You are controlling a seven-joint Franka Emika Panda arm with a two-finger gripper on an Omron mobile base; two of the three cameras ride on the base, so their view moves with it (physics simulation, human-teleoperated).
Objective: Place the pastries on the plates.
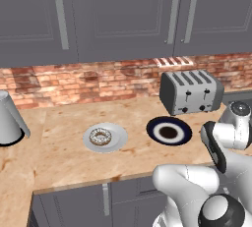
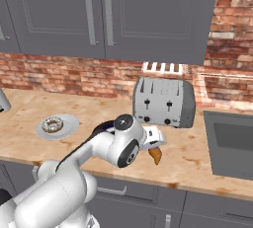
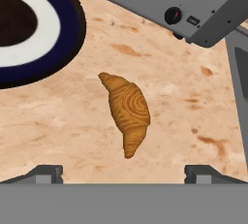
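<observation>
Hovering claw (image 3: 124, 172) spread wide | croissant (image 3: 127, 113) below | doughnut (image 1: 101, 136) on grey plate (image 1: 117, 138)

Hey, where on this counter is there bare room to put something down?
Bare counter lies between the kettle and the grey plate holding the doughnut, and along the front edge. It is crowded near the toaster, where the navy plate, croissant and open claw gather.

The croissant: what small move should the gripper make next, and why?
Probably lower straight down. The croissant lies on the counter below the open gripper fingertips, not yet grasped, and the dark plate beside it is free.
</observation>
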